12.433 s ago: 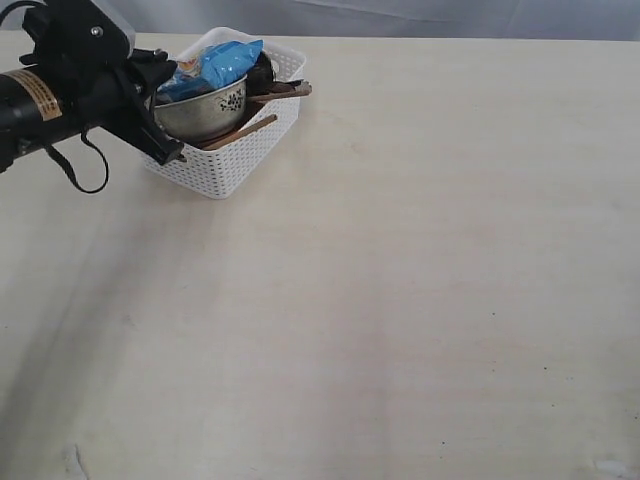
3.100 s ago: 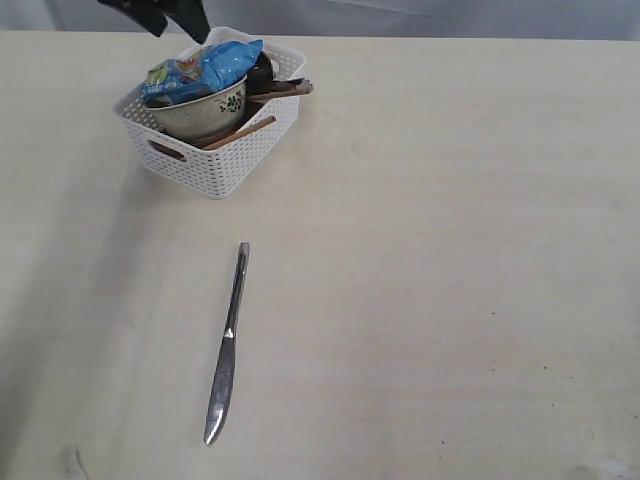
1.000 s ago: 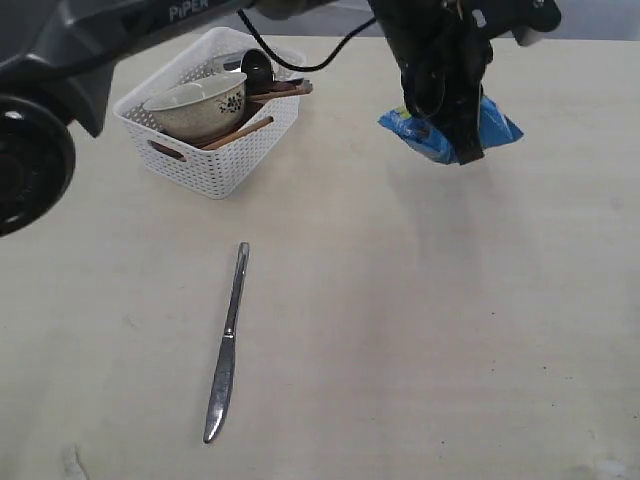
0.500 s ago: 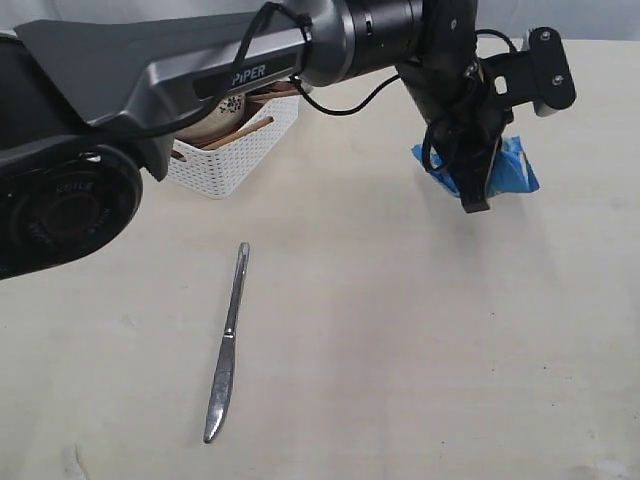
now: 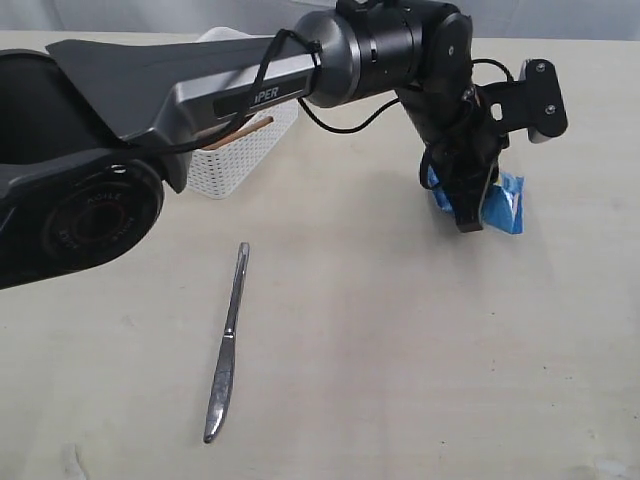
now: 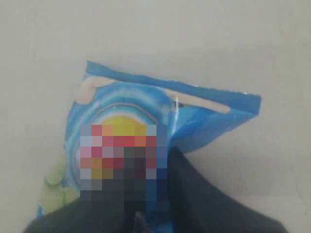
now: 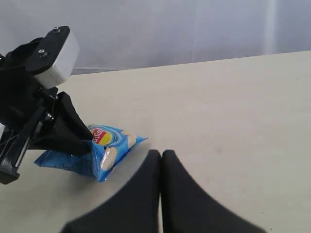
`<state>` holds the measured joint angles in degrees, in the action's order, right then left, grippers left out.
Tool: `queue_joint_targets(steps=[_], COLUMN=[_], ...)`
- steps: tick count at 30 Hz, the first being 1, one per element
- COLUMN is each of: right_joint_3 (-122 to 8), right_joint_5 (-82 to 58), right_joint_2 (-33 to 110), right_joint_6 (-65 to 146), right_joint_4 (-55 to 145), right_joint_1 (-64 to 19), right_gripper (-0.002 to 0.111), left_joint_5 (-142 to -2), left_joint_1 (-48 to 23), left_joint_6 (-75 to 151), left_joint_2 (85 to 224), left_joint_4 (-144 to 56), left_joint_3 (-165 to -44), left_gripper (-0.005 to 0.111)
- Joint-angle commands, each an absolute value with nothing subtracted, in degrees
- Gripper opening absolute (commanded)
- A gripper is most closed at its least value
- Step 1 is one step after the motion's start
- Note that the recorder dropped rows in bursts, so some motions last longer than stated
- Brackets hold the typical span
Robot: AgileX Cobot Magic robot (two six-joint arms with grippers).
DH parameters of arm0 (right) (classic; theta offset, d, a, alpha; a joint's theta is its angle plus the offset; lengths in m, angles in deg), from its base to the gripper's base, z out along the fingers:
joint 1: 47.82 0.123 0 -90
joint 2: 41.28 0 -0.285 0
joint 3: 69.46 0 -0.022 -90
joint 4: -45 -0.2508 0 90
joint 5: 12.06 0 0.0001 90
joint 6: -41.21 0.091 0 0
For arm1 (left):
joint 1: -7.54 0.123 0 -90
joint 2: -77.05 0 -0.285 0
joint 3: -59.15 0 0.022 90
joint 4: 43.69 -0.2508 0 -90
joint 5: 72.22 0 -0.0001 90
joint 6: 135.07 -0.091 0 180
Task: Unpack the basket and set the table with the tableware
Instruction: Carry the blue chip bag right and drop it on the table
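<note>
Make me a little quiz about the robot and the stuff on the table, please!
1. True or false: the knife lies inside the basket.
2. What colour is the snack bag? A red, B blue, C green.
3. Fill the gap: the right gripper has its jaws ____ (open or shut).

Key: 1 false, it lies on the table outside the basket. 2 B. 3 shut.

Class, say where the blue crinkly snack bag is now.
Exterior view: the blue snack bag lies right of centre on the beige table, at the left gripper, far from the white basket.
</note>
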<state>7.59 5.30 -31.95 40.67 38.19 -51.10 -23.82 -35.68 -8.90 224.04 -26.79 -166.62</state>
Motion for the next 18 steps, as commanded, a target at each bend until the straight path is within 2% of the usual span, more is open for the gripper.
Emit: queue_joint_targets(steps=[1,5,11,18], right_joint_3=[7.8,7.8,7.8,7.8], right_joint_5=[4.9,4.9,4.9,4.9], right_joint_2=[-32.1,-32.1,-32.1,-32.1], right_joint_6=[40.6,40.6,40.6,40.6], right_joint_4=[38.3,38.3,38.3,38.3], right_joint_1=[-50.9,-50.9,-50.9,-50.9], right_gripper=[0.000,0.000,0.000,0.000], left_joint_5=[-24.3,-24.3,-21.4,-17.2], left_joint_1=[-36.1,-36.1,-36.1,-36.1], left_joint_6=[-8.8,-8.8,-8.8,-3.3], left_joint_2=[224.4,224.0,220.9,214.8], left_joint_4=[-25.8,-25.8,-25.0,-25.2], left_joint_3=[-166.6,-166.7,-166.7,-166.7], left_gripper=[0.028,0.034,0.054,0.056])
